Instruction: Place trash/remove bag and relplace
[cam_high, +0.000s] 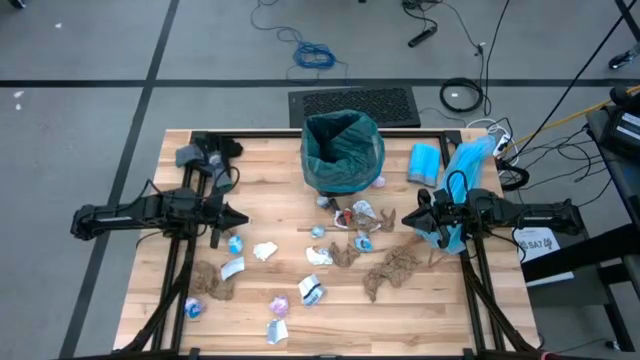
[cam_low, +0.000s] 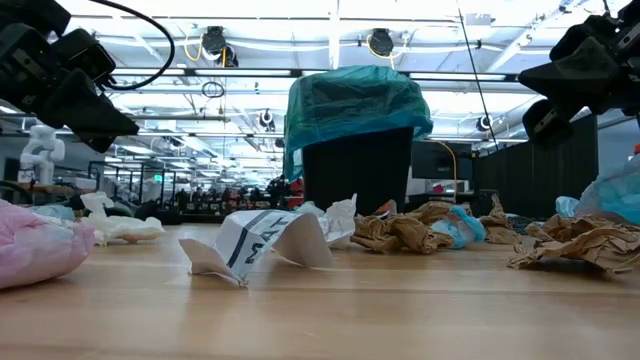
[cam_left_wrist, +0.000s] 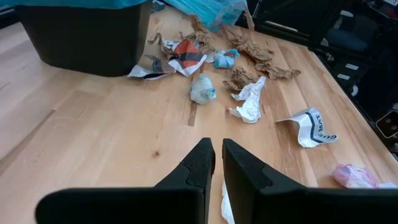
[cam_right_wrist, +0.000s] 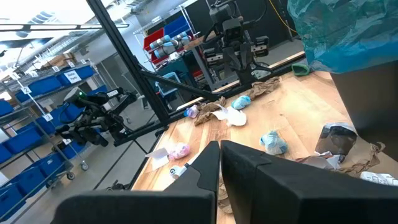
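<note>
The black bin (cam_low: 360, 170) stands at the table's far middle, lined with the teal bag (cam_high: 343, 142), whose edge is folded over the rim (cam_low: 355, 100). Trash lies scattered on the wood in front of it: brown paper wads (cam_high: 395, 268), white wrappers (cam_high: 265, 250) (cam_low: 262, 240), and bluish wads (cam_left_wrist: 202, 89) (cam_right_wrist: 272, 142). My left gripper (cam_high: 243, 215) (cam_left_wrist: 217, 163) hovers above the table left of the scraps, shut and holding nothing. My right gripper (cam_high: 405, 217) (cam_right_wrist: 219, 155) hovers right of them, also shut and holding nothing. Both point toward the middle.
A paler sky-blue plastic bag (cam_high: 470, 160) and a blue packet (cam_high: 425, 162) lie at the far right, right of the bin. A dark object (cam_high: 205, 155) sits at the far left corner. More scraps (cam_high: 278, 330) lie near the near edge. Cables and a floor mat lie beyond the far edge.
</note>
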